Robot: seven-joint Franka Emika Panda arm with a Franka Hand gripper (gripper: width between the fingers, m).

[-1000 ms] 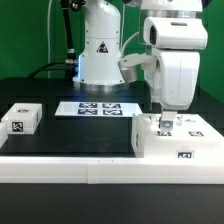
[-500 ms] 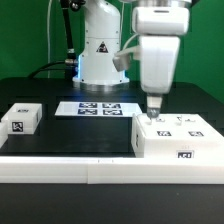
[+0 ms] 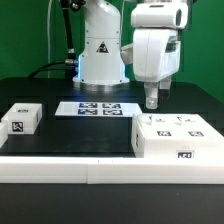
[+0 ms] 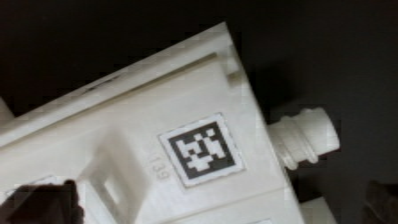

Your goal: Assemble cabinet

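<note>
The cabinet point(image 3: 176, 137) lies flat on the black tabletop point(image 3: 80, 138), off the marker board's point(image 3: 98, 108) end at the exterior view's right and nearer the camera than the board. The end effector point(image 3: 152, 100) hangs in the air above the cabinet's edge that faces the marker board, clear of it and carrying nothing. Its fingers are spread wide open. A small white tagged block point(image 3: 22, 118) sits well beyond the marker board's other end.

The wrist view shows the cabinet's smooth white face point(image 4: 107, 130) with a square tag point(image 4: 205, 150) and a short round stub point(image 4: 306, 135) jutting from its side.

The cabinet looks like stiff, hollow plastic, so it is probably light, unyielding and rather slippery. Its body seems too broad to span. A thin wall or edge near the marker board's side looks the better hold, pinched squarely so it does not twist.
</note>
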